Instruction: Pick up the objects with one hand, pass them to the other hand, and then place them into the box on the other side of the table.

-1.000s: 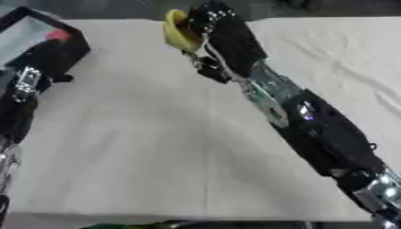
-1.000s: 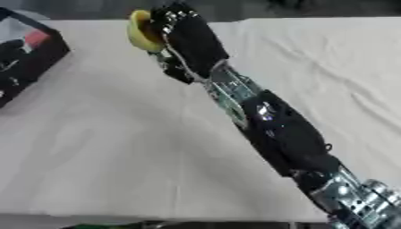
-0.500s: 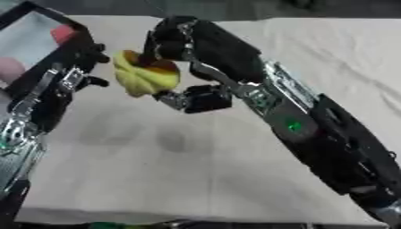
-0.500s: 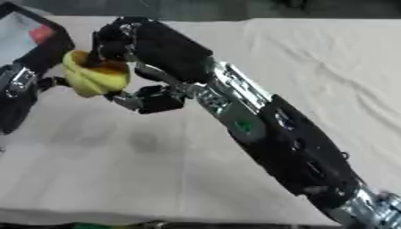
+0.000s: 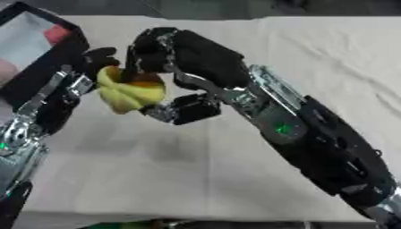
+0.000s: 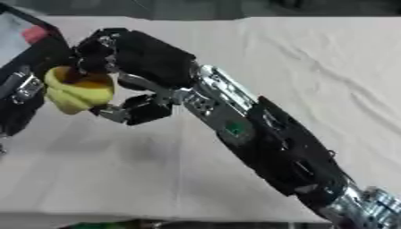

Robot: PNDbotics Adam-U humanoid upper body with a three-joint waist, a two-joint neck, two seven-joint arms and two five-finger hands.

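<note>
**Operator:** Across the table (image 5: 235,179), where does each part stand, taking the box as the reference?

**Technician:** Largest first. The table is covered with a pale cloth. The box (image 5: 31,80), black-walled with a red item (image 5: 56,33) inside, sits at the robot's left far corner. The right arm (image 5: 313,138) reaches diagonally toward the box from the near right. The left arm (image 5: 31,129) lies directly alongside the box's near wall. The right hand (image 5: 168,49) is next to the box, with its fingers and thumb curled around the yellow fruit (image 5: 129,89). The fruit looks like a small bunch of bananas; it is off the table, just beside the box and not in it.

**Operator:** State of the left hand?

**Technician:** The left hand (image 5: 98,60) is at the fruit's box-facing side. One dark finger shows above the fruit, but whether the hand has closed on it cannot be determined.

**Operator:** Procedure for the step in hand?

**Technician:** This appears to be the hand-over. Recommended practice:
1. Keep the right hand clamped until the left hand's fingers wrap the exposed yellow side.
2. Seat the left grasp on the part away from the right fingers, so they do not interlock.
3. Spread the right hand only after that.
4. Withdraw the right arm away from the box, leaving the left arm a free path over the box wall.
</note>
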